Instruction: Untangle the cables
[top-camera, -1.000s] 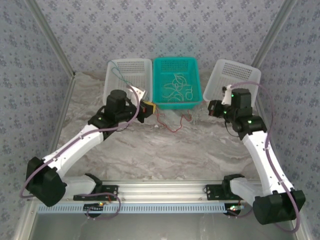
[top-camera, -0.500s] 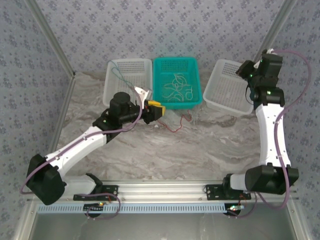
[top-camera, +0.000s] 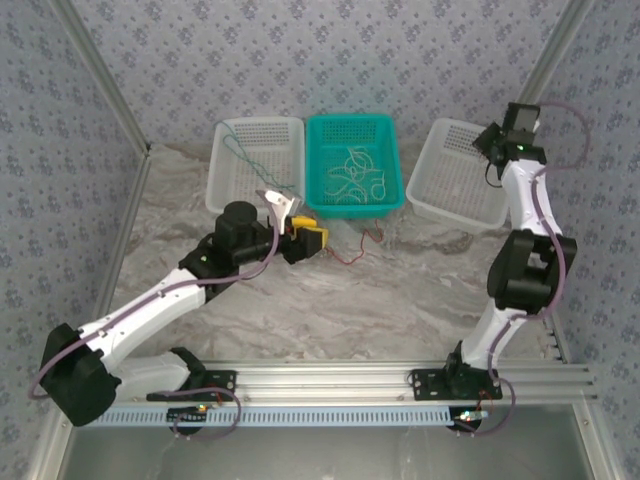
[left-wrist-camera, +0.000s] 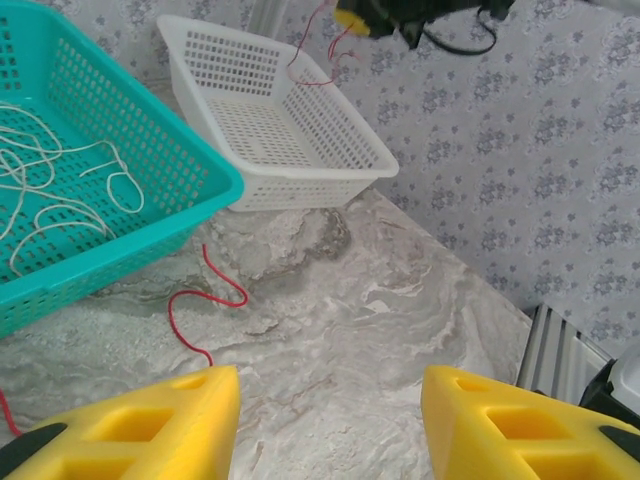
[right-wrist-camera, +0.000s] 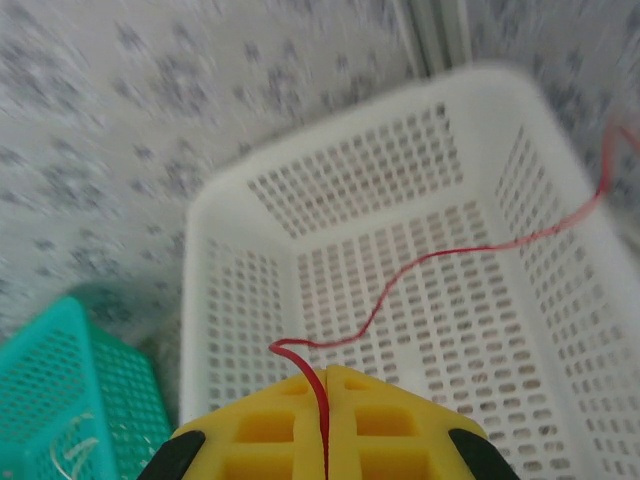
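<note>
My right gripper (right-wrist-camera: 325, 385) is shut on a thin red cable (right-wrist-camera: 430, 255), which loops out over the right white basket (right-wrist-camera: 240, 300). In the top view this gripper (top-camera: 490, 140) is raised above that basket (top-camera: 455, 190). Another red cable (top-camera: 345, 252) lies on the marble table in front of the teal basket (top-camera: 392, 165); in the left wrist view this red cable (left-wrist-camera: 205, 300) curls just ahead of my left gripper (left-wrist-camera: 330, 420). The left gripper (top-camera: 310, 238) is open and holds nothing. Cream cables (top-camera: 352, 172) lie tangled in the teal basket. A green cable (top-camera: 245, 160) lies in the left white basket (top-camera: 225, 185).
Three baskets line the back of the table, with patterned walls close behind and at both sides. In the left wrist view the teal basket (left-wrist-camera: 150, 215) is at the left and the right white basket (left-wrist-camera: 330, 175) behind it. An aluminium rail (top-camera: 330, 380) runs along the near edge.
The right arm has swung back and to the right to above the right white basket, carrying the red cable. The left gripper has shifted slightly right and nearer.
</note>
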